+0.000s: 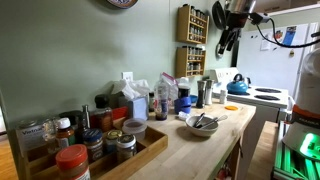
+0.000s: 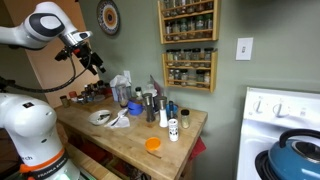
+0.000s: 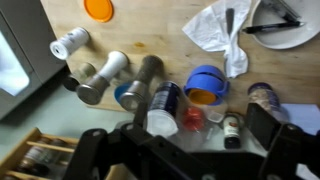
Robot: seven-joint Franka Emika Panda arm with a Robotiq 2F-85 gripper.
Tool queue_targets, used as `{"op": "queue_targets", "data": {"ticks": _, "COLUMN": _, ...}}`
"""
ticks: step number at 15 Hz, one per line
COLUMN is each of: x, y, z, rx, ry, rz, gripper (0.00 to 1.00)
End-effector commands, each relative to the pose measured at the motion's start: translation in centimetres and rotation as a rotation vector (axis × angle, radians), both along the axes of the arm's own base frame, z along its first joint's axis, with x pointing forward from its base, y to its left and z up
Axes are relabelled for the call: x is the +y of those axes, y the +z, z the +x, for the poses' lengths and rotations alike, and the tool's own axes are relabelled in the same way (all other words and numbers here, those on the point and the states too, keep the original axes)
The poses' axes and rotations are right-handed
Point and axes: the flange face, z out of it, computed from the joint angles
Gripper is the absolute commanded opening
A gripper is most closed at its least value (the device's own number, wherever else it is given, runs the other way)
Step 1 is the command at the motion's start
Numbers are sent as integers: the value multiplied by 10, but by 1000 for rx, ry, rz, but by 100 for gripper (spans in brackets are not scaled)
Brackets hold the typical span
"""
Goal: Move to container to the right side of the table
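Observation:
The table (image 1: 228, 133) is a long light-wood countertop, seen in both exterior views (image 2: 128, 136) and from above in the wrist view (image 3: 160, 25). A cluster of bottles, jars and cups stands along its wall side. Among them is a blue container with an orange inside (image 3: 205, 86), also in an exterior view (image 1: 183, 102). I cannot tell which container is the task's. My gripper (image 1: 228, 38) hangs high above the table, open and empty (image 2: 95, 63). In the wrist view its dark fingers (image 3: 190, 152) frame the cluster from above, touching nothing.
A white bowl with utensils (image 1: 201, 124) and a crumpled tissue (image 3: 215, 25) lie on the table. So do an orange lid (image 2: 152, 144) and a white shaker (image 3: 68, 42). A wooden tray of jars (image 1: 100, 150), wall spice racks (image 2: 188, 20), a white stove (image 2: 275, 110) and a blue kettle (image 1: 237, 85) surround it.

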Motion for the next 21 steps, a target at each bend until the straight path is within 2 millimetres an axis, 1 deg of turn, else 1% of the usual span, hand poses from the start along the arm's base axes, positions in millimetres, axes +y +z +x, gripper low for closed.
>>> {"op": "queue_targets", "data": {"ticks": 1, "x": 83, "y": -6, "z": 3, "rx": -31, "ry": 209, "rz": 38, "gripper": 100}}
{"op": "queue_targets", "data": {"ticks": 2, "x": 105, "y": -17, "z": 2, "rx": -19, "ry": 273, "rz": 38, "gripper": 100}}
{"op": "queue_targets", "data": {"ticks": 3, "x": 121, "y": -21, "z": 2, "rx": -12, "ry": 329, "rz": 44, "gripper": 100}}
{"op": "queue_targets", "data": {"ticks": 4, "x": 93, "y": -9, "z": -6, "rx": -52, "ry": 247, "rz": 16, "gripper": 100}}
{"op": "queue_targets", "data": {"ticks": 5, "x": 103, "y": -14, "z": -7, "rx": -45, "ry": 265, "rz": 15, "gripper": 100}}
{"op": "queue_targets", "data": {"ticks": 10, "x": 96, "y": -10, "z": -4, "rx": -54, "ry": 247, "rz": 26, "gripper": 100}}
{"op": "queue_targets", "data": {"ticks": 11, "x": 107, "y": -9, "z": -4, "rx": -75, "ry": 269, "rz": 18, "gripper": 100}}
{"op": "queue_targets", "data": {"ticks": 12, "x": 137, "y": -13, "z": 1, "rx": -86, "ry": 329, "rz": 53, "gripper": 100}}
{"op": "queue_targets", "data": {"ticks": 13, "x": 155, "y": -17, "z": 5, "rx": -103, "ry": 366, "rz": 75, "gripper": 100}}
{"op": "queue_targets", "data": {"ticks": 14, "x": 183, "y": -29, "z": 7, "rx": -85, "ry": 442, "rz": 59, "gripper": 100}}
{"op": "queue_targets", "data": {"ticks": 15, "x": 199, "y": -41, "z": 7, "rx": -77, "ry": 508, "rz": 49, "gripper": 100}}
{"op": "queue_targets", "data": {"ticks": 17, "x": 228, "y": -77, "z": 9, "rx": -21, "ry": 593, "rz": 26, "gripper": 100}}
{"op": "queue_targets", "data": {"ticks": 19, "x": 255, "y": -97, "z": 20, "rx": 7, "ry": 657, "rz": 9, "gripper": 100}}
{"op": "queue_targets", "data": {"ticks": 21, "x": 272, "y": -111, "z": 33, "rx": 57, "ry": 718, "rz": 24, "gripper": 100}}
